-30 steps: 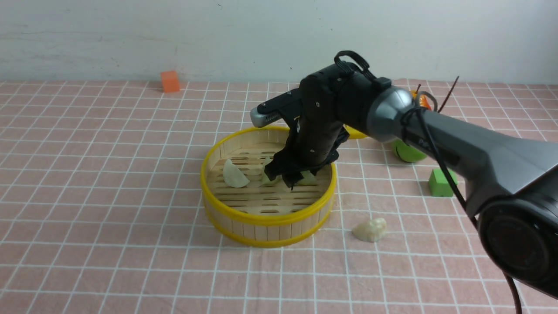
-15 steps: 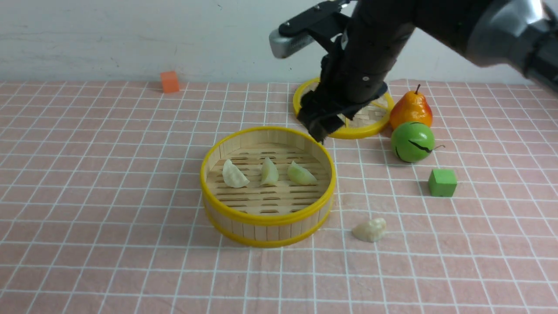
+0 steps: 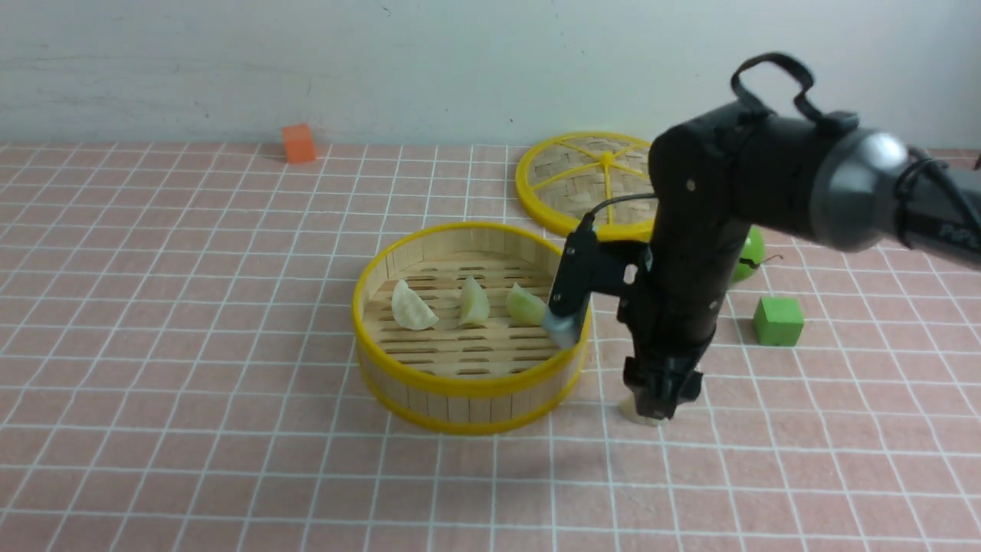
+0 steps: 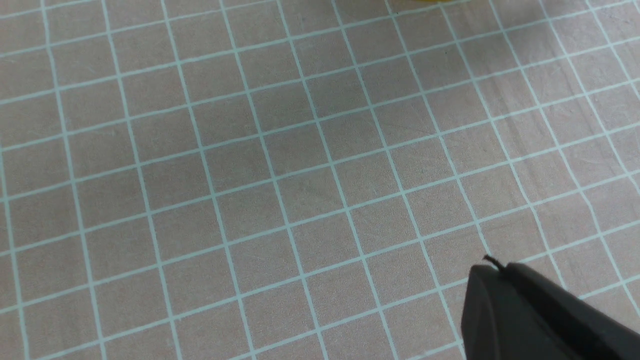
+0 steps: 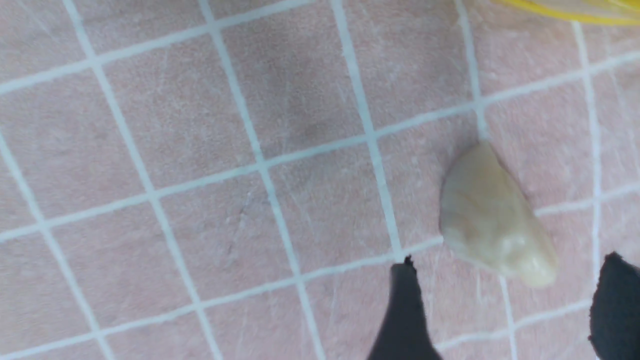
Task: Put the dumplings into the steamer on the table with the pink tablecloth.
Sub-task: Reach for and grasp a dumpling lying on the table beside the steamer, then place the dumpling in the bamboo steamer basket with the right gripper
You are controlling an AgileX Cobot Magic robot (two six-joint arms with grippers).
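Observation:
The steamer (image 3: 460, 387) stands mid-table on the pink tablecloth (image 3: 191, 307). Three dumplings lie on its slatted floor (image 3: 412, 307) (image 3: 474, 301) (image 3: 526, 307). Another dumpling (image 3: 638, 414) lies on the cloth to the steamer's right, mostly hidden by my right gripper (image 3: 663, 395) just above it. In the right wrist view that dumpling (image 5: 492, 217) sits just ahead of the gap of the right gripper (image 5: 510, 280), whose jaws are open and touch nothing. My left gripper (image 4: 495, 267) is shut and empty over bare cloth. It is out of the front view.
The flat woven lid (image 3: 567, 180) lies behind the steamer. A green cube (image 3: 778, 320) and a green fruit (image 3: 747, 249), partly behind my right arm, sit to the right. An orange cube (image 3: 298, 142) sits at the back left.
My right gripper rose out of the steamer, leaving a third dumpling inside. It then swung right and came down over the dumpling on the cloth.

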